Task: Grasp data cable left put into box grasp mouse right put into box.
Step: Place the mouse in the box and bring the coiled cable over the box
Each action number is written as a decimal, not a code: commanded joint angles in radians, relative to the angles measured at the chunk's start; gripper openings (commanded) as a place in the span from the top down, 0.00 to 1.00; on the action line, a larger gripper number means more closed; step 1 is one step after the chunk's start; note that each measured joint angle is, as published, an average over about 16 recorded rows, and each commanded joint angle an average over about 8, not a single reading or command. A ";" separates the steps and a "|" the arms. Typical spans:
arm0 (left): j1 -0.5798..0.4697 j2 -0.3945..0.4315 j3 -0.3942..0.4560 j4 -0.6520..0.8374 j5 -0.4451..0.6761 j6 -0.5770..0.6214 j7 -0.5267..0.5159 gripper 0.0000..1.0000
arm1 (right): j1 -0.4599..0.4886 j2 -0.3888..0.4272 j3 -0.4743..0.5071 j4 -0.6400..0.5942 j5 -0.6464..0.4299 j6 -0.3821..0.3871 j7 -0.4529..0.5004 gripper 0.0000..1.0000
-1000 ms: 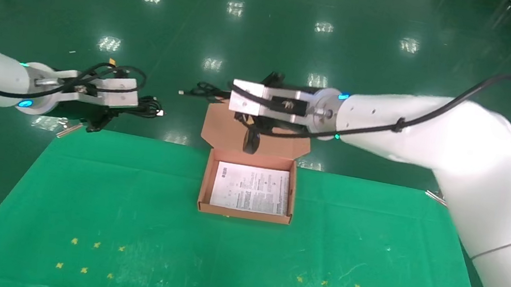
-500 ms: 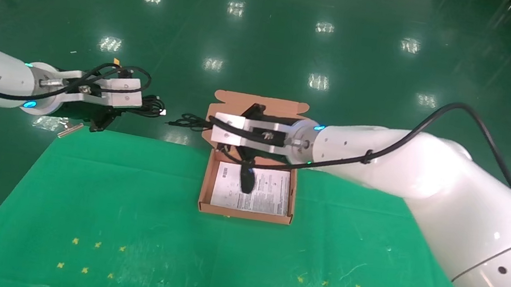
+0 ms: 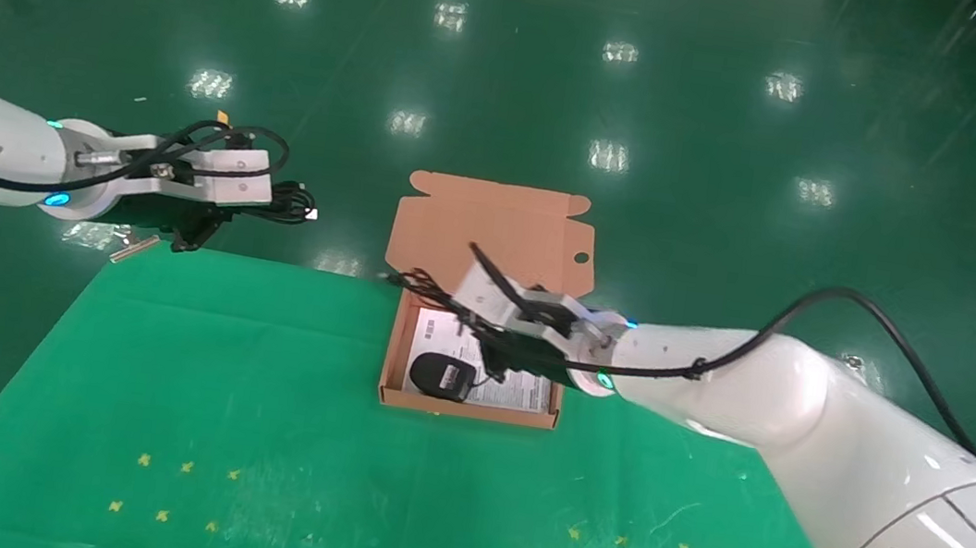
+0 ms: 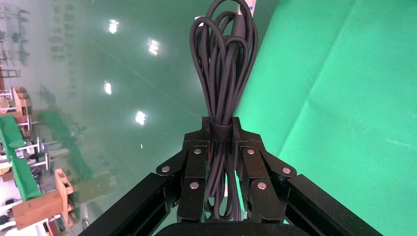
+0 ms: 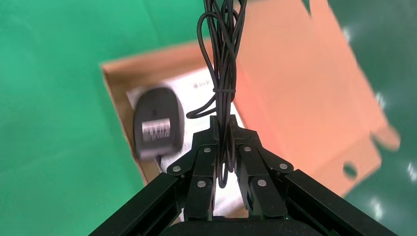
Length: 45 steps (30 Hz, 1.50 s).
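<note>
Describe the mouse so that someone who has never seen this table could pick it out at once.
On the green table cloth stands an open cardboard box with a white printed sheet on its floor. The mouse lies in the box's near-left corner, underside up, showing a pale label. It is the only oval black body there; its thin cord runs up into the shut right gripper.

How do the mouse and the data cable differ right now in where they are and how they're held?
The mouse lies label-up inside the box, while the data cable hangs beyond the table's far left edge. The right gripper pinches only the mouse's thin cord; the left gripper clamps the cable bundle itself. Both are black.
</note>
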 commanded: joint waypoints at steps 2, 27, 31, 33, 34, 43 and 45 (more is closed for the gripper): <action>0.000 0.000 0.000 0.000 0.000 0.000 0.000 1.00 | -0.007 0.000 -0.029 -0.038 0.030 0.015 0.048 0.55; 0.098 0.114 0.004 0.106 -0.082 -0.184 0.112 1.00 | 0.022 0.156 -0.049 0.085 0.030 0.039 0.070 0.00; 0.132 0.186 0.003 0.207 -0.130 -0.292 0.195 1.00 | 0.035 0.258 -0.044 0.167 0.015 0.046 0.087 0.00; 0.143 0.226 0.003 0.265 -0.158 -0.342 0.245 1.00 | 0.038 0.305 -0.045 0.211 0.003 0.048 0.104 0.00; 0.148 0.247 0.003 0.294 -0.172 -0.365 0.271 1.00 | 0.040 0.327 -0.047 0.233 -0.005 0.048 0.115 0.00; 0.188 0.344 0.044 0.406 -0.359 -0.490 0.493 1.00 | 0.044 0.474 -0.068 0.410 -0.098 0.050 0.255 0.00; 0.197 0.346 0.066 0.396 -0.408 -0.506 0.531 1.00 | 0.045 0.495 -0.071 0.442 -0.122 0.054 0.289 0.00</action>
